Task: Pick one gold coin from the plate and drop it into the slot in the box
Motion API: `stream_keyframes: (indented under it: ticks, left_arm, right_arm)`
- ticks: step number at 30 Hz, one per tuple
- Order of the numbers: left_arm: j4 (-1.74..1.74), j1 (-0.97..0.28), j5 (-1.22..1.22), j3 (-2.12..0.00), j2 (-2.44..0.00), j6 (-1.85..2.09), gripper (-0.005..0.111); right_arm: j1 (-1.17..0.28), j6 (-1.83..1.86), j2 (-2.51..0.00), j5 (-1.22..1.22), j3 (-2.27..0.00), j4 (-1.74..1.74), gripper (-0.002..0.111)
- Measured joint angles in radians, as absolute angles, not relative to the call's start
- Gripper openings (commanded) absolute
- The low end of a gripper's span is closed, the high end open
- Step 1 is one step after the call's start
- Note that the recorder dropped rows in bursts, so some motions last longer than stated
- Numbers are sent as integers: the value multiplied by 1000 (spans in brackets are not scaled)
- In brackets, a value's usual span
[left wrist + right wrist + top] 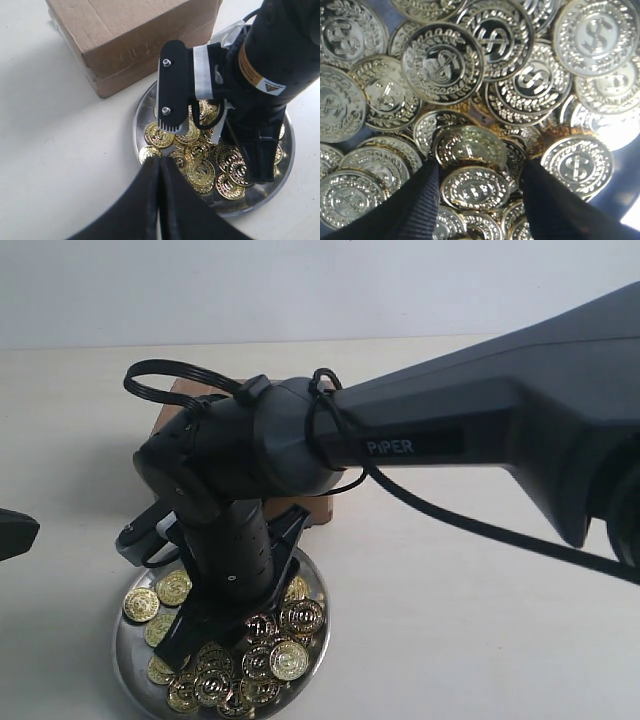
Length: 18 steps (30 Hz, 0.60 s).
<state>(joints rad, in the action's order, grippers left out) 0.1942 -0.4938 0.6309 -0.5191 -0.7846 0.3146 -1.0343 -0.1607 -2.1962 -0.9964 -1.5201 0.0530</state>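
Down in the plate (125, 648) at near left, the right gripper (479, 170) has its jaws spread astride several overlapping gold coins (475, 189) — seemingly lying flat between them. The left gripper (160, 192) — jaws pressed together, empty — hangs farther off.

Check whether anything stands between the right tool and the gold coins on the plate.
Nothing visible does. The right tool is down on the plate, right in the gold coins. Its open fingers flank several overlapping coins, with no other thing between them.
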Motion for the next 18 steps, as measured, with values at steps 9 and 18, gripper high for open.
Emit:
stream_keyframes:
  ticks: [9,18]
  left_arm:
    - [194,-494,631,-519,-785,315,0]
    - [194,-494,631,-519,-785,315,0]
  right_arm:
    - [-1034,-168,-2198,-996,-1520,53,39]
    - [-1034,-168,-2195,-999,-1520,53,37]
